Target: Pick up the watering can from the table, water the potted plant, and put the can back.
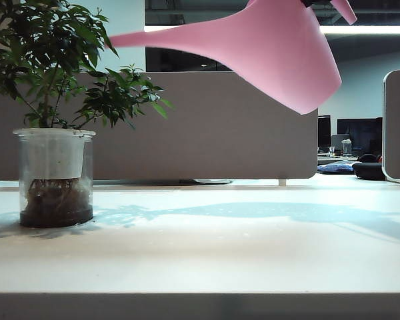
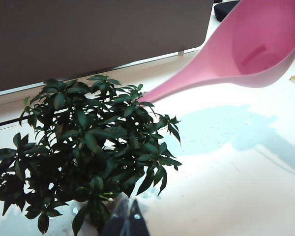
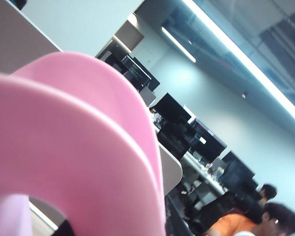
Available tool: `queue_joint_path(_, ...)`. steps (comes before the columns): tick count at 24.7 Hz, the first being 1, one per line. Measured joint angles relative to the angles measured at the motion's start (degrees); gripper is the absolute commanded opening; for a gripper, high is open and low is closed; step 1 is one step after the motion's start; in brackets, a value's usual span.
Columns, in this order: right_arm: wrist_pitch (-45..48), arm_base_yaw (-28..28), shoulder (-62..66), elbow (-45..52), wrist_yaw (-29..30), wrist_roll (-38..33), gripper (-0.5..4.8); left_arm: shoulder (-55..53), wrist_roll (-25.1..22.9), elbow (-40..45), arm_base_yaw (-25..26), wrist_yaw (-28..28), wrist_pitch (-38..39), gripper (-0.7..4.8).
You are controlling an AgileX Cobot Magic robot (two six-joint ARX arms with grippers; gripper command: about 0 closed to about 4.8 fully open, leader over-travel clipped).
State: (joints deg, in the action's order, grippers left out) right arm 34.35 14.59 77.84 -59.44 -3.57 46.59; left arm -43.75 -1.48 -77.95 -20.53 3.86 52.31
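- Watering can lifted, tipped, spout over the potted plant at left.
- Right gripper's grip hidden; left gripper's state unclear, near plant.
- Left: finish pouring, return can to table.

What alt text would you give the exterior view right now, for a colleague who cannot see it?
A large smooth pink plastic watering can hangs tilted in the air, its long spout reaching toward the leaves of a small bushy potted plant in a clear cylindrical pot, standing at the left on the wide white table. Only the right gripper's dark fingertips show in this view; a grey partition stands behind.
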Motion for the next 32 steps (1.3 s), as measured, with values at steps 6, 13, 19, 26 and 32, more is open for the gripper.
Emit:
queue_joint_path(6,0.17,0.96,0.0,0.0,0.61,4.13,1.65,0.0,0.0,0.0,0.0,0.2,0.02,-0.05)
queue_joint_path(13,1.84,4.28,0.0,0.0,1.18,10.01,1.65,0.0,-0.02,0.0,0.0,0.2,0.02,-0.05)
queue_joint_path(19,3.08,5.25,0.0,-0.15,1.2,12.59,1.65,0.0,0.0,0.0,0.0,0.22,0.81,-0.05)
queue_joint_path(26,4.76,5.57,0.02,-1.73,0.9,12.83,1.65,0.0,0.0,0.0,0.0,0.22,1.79,-0.05)
queue_joint_path(32,5.18,7.87,0.04,-2.34,0.85,14.73,1.65,0.0,0.0,0.0,0.0,0.22,1.99,-0.05)
